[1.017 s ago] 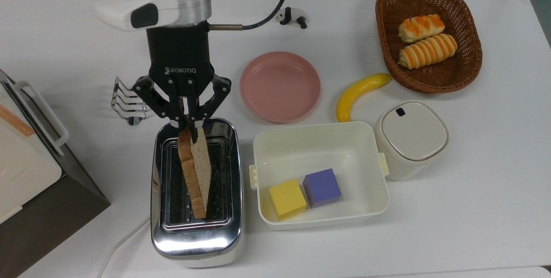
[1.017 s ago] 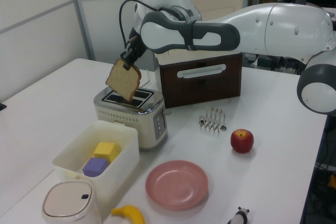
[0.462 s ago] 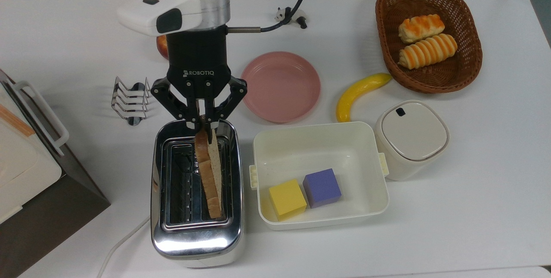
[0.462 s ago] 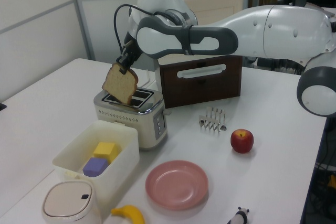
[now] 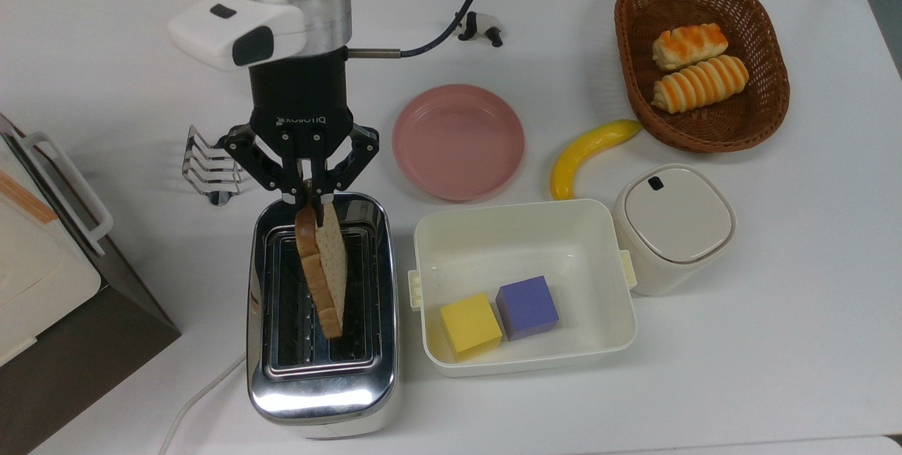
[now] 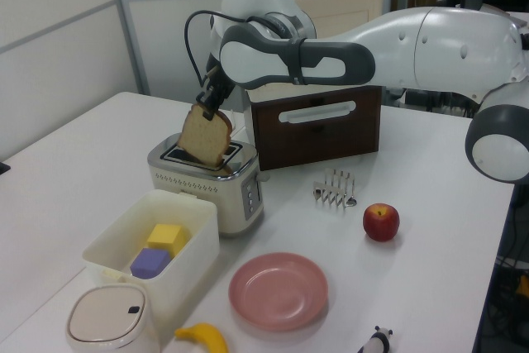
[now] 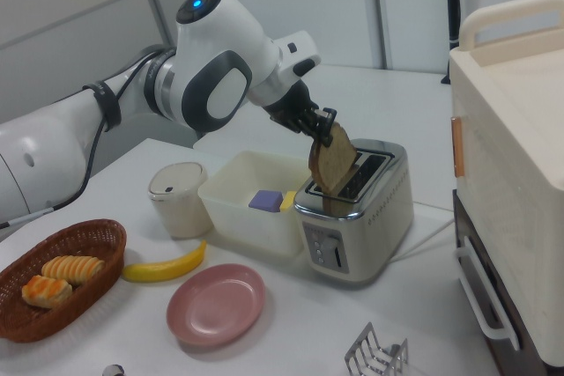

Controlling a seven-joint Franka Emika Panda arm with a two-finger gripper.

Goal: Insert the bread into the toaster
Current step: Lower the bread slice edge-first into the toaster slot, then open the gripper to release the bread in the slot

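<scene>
The bread is pinched at its top crust by the gripper, hung tilted over the toaster slots, not yet seated. Judged light, soft, crumbly; crust edge is the firmest hold, light squeeze only.

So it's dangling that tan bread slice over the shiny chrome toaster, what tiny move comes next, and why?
Probably letting go of the slice so it drops into the slot. The gripper pinches the tan slice of bread by its top edge, and in the top view it hangs tilted over the chrome toaster, its lower edge already partly in a slot.
</scene>
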